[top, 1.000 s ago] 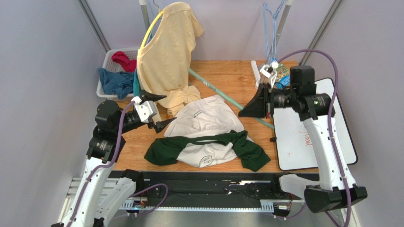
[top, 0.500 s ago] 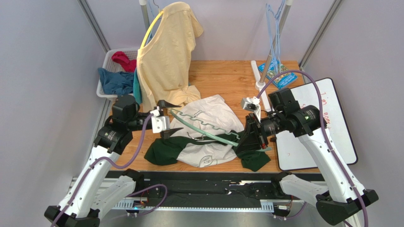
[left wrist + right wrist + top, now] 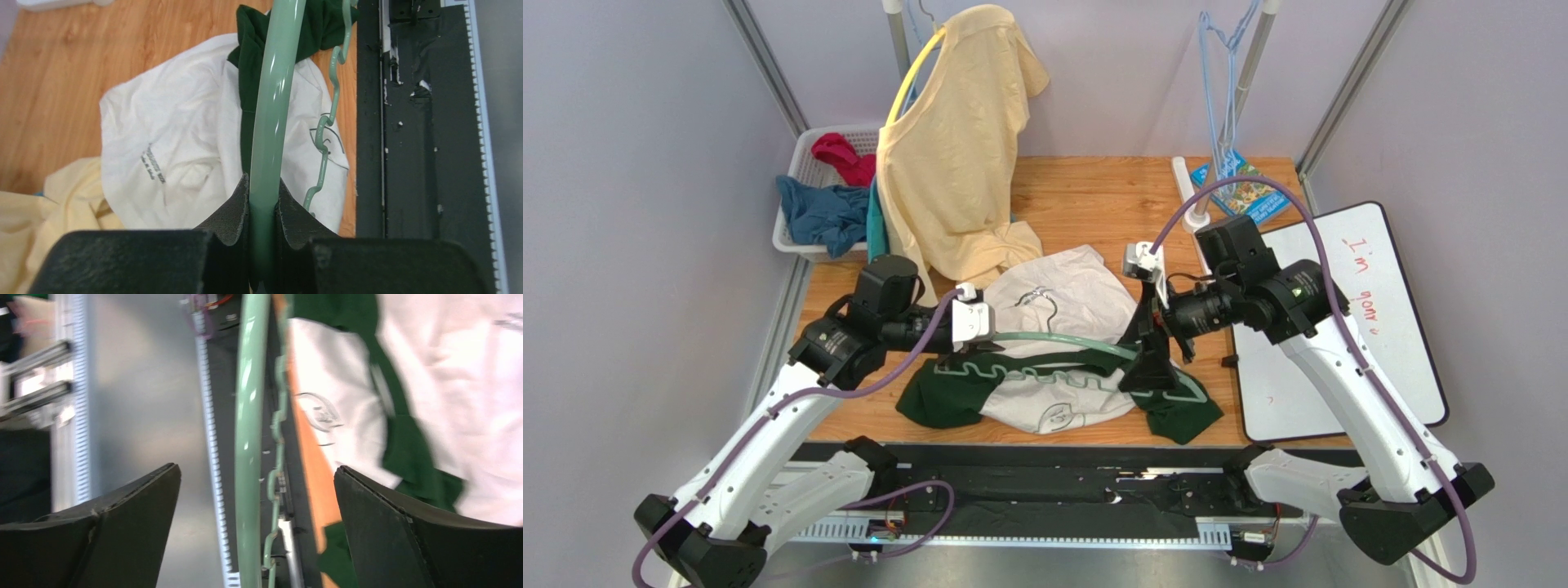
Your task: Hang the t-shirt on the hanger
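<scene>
We look down from high behind the near edge onto the whole tabletop [image 3: 1100, 202]. Both wrist views sit close, facing along the hanger [image 3: 273, 110] past their own fingers [image 3: 230, 214]; all three share the t-shirt [image 3: 166, 147].

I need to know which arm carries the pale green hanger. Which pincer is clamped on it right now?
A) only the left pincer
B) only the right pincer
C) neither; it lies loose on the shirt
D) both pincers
A: in the left wrist view, the left pincer is shut tight on the hanger. In the right wrist view, the right pincer stands wide open and the hanger's bar passes untouched through the gap.
</scene>
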Tool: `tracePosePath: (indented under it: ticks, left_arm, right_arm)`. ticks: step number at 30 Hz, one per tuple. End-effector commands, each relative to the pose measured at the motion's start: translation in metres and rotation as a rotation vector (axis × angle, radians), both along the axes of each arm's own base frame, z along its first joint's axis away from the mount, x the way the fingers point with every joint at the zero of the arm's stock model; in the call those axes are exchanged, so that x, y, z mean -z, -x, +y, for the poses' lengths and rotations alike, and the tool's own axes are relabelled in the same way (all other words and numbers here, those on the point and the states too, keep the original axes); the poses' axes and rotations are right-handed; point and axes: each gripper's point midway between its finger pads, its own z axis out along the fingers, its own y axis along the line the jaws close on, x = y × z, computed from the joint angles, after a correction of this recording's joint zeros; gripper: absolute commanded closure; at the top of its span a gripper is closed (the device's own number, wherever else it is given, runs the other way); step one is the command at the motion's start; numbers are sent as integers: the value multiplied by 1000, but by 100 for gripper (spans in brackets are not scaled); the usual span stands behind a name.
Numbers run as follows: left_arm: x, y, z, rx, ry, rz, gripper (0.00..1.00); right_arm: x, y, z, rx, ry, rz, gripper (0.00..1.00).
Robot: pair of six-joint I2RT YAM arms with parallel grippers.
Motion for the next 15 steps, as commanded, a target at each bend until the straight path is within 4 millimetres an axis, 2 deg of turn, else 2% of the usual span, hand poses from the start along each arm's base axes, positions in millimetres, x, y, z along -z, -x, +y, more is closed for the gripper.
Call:
tracePosePath:
  ticks: [1, 3, 8, 9, 11, 13, 15]
  left_arm:
    - [7, 8, 2, -119, 22, 203, 100]
    - [4, 4, 1, -170, 51, 228, 100]
    - [-2, -3, -1, -199, 66, 241, 100]
    - [-4, -6, -1, -202, 60, 222, 100]
    - [-3, -7, 0, -198, 43, 211, 100]
    - [-3, -9, 1, -195, 25, 176, 100]
    - [-4, -10, 1, -188, 9, 139, 100]
  right_arm:
    - [-32, -62, 3, 177, -8, -330, 0]
    - [-41, -70, 5, 171, -19, -419, 0]
    - [-52, -61, 28, 49, -16, -483, 1]
    - [-43, -63, 35, 26, 11, -456, 2]
    - [-42, -59, 46, -25, 15, -445, 3]
    - [-39, -63, 59, -47, 23, -421, 3]
    - [-47, -65, 68, -62, -3, -412, 4]
